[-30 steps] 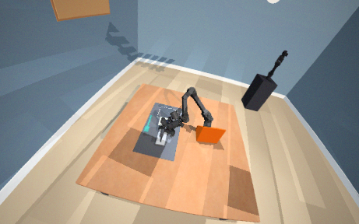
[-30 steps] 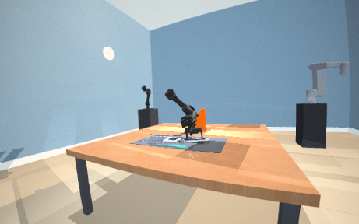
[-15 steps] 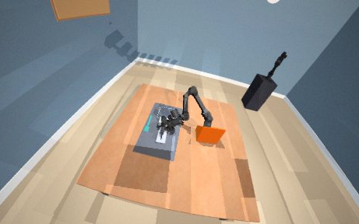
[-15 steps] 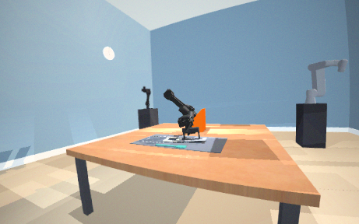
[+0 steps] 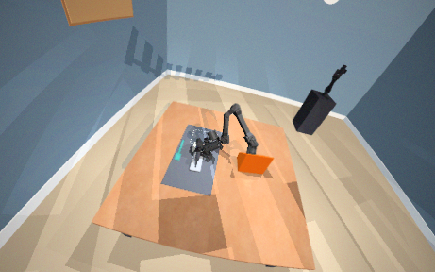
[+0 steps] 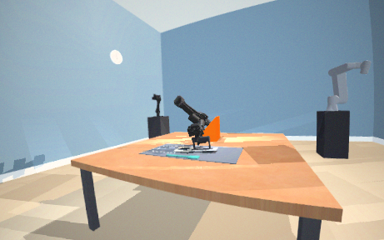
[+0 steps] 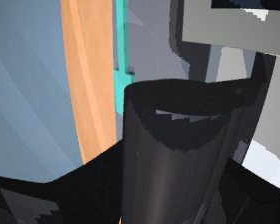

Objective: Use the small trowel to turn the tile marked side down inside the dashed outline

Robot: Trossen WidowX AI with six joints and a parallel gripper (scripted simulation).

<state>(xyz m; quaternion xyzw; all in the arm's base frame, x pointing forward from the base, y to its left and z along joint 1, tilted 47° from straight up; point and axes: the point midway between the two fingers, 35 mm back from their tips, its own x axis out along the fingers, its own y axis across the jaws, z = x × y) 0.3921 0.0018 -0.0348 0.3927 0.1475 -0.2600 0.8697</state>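
My gripper (image 5: 196, 157) (image 6: 201, 148) is low over the mat (image 5: 183, 181) (image 6: 230, 156) (image 7: 151, 42), shut on the white trowel. The trowel's pale handle (image 5: 195, 166) (image 6: 212, 149) sticks out beyond the fingers. The tile (image 7: 198, 30) is a flat grey-beige piece at the upper right of the wrist view, with a dark patch at its top edge; fingers and shadow hide the rest. I cannot tell whether the tile lies flat or tilted, or how far the blade is under it. The dashed outline (image 5: 198, 130) is on the far part of the mat, partly hidden by the arm.
A teal tool (image 5: 178, 152) (image 6: 183, 157) (image 7: 123, 85) lies along the mat's side edge, beside the gripper. An orange panel (image 5: 255, 163) (image 6: 213, 129) stands on the table (image 5: 131, 203) (image 6: 270, 187) near the arm's base. Other arms on dark pedestals stand away from the table.
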